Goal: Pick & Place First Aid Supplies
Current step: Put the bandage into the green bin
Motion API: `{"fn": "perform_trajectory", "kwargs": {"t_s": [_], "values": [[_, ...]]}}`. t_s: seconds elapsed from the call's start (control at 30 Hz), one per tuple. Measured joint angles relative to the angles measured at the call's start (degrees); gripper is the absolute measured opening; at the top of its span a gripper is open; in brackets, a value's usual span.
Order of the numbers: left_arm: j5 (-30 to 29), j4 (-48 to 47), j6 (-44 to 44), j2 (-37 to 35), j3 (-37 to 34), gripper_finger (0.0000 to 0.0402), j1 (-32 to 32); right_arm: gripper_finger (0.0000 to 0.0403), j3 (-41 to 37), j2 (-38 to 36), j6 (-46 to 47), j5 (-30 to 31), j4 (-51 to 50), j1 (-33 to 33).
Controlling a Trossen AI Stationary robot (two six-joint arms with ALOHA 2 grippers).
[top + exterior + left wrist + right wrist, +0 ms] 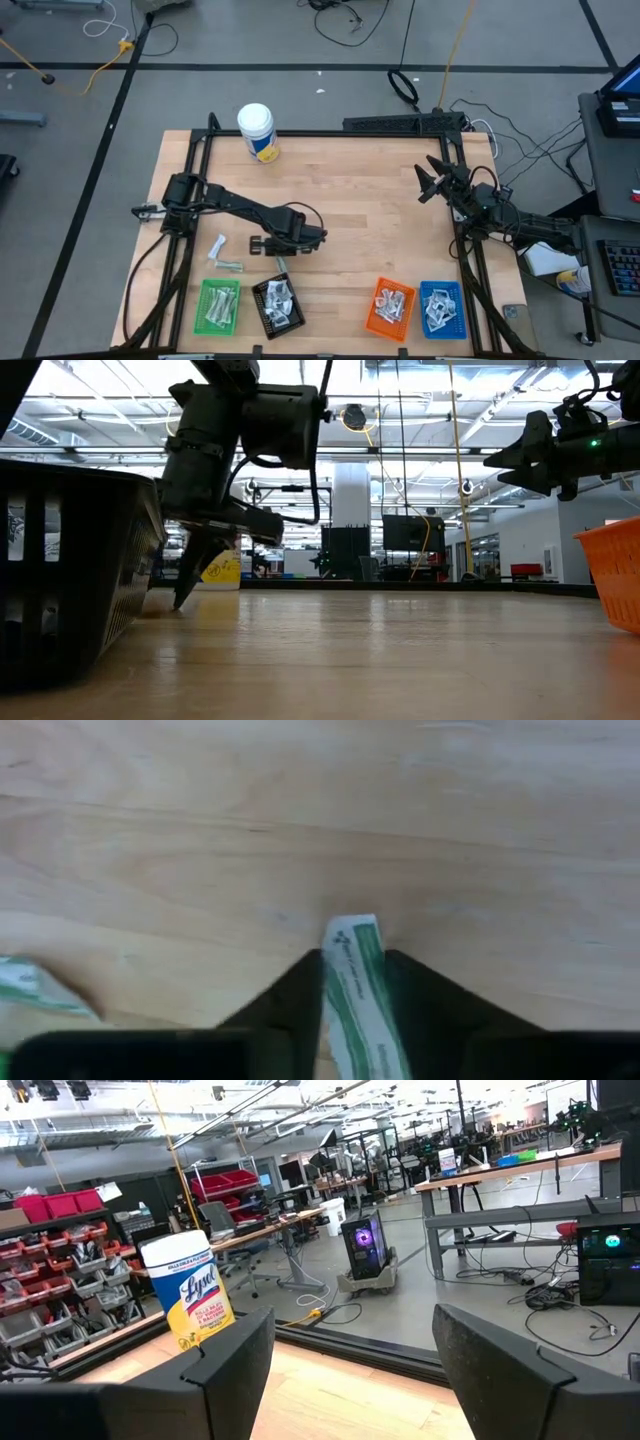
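Observation:
My left gripper point(265, 244) points down at the wooden table point(360, 215), just beyond the black tray point(278, 305), and is closing on a white-and-green wrapped strip point(352, 960). In the low view its fingertips point(185, 598) reach the tabletop. Two more first aid packets point(222, 255) lie flat on the wood to its left, and one of them point(35, 985) shows in the left wrist view. My right gripper point(432, 180) waits open and raised at the table's far right, holding nothing. My left gripper doesn't hold the wrapped strip yet but has it between its two fingers point(290, 995), one at each long side point(345, 985). It comes from above, pointing down. The strip's end point(350, 928) sticks out past the fingertips, at the wood. Whether the strip is off the table, I cannot tell.
Green point(218, 305), black, orange point(390, 305) and blue point(441, 308) trays with packets stand along the near edge. A white bottle with a yellow label point(257, 130) stands at the far edge. A black frame point(200, 170) borders the table.

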Motion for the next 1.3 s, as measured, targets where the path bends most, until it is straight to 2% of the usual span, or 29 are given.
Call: {"fn": "perform_trajectory", "kwargs": {"t_s": [0.17,0.23,0.47,0.7,0.93,1.1,1.3], "values": [[-0.8,2.5,3.4,0.0,-0.1,0.0026,0.0,0.0267,0.0,0.0,0.0,0.0,0.0,0.0],[-1.3,3.3,4.8,0.0,-0.1,0.0009,0.0,0.0267,0.0,0.0,0.0,0.0,0.0,0.0],[-1.9,2.6,8.3,-1.5,-0.2,0.0003,1.5,0.0267,0.0,0.0,0.0,0.0,0.0,0.0],[-2.6,-3.5,11.4,-8.5,-0.2,0.0002,5.0,0.0267,0.0,0.0,0.0,0.0,0.0,0.0],[-3.3,-5.6,13.8,-13.5,-0.2,0.0001,6.7,0.0267,0.0,0.0,0.0,0.0,0.0,0.0],[-3.0,-6.7,14.3,-13.7,-0.6,0.0001,4.1,0.0267,0.0,0.0,0.0,0.0,0.0,0.0],[-0.8,-5.1,8.3,-20.0,-7.9,0.0000,-2.3,0.0267,0.0,0.0,0.0,0.0,0.0,0.0]]}}
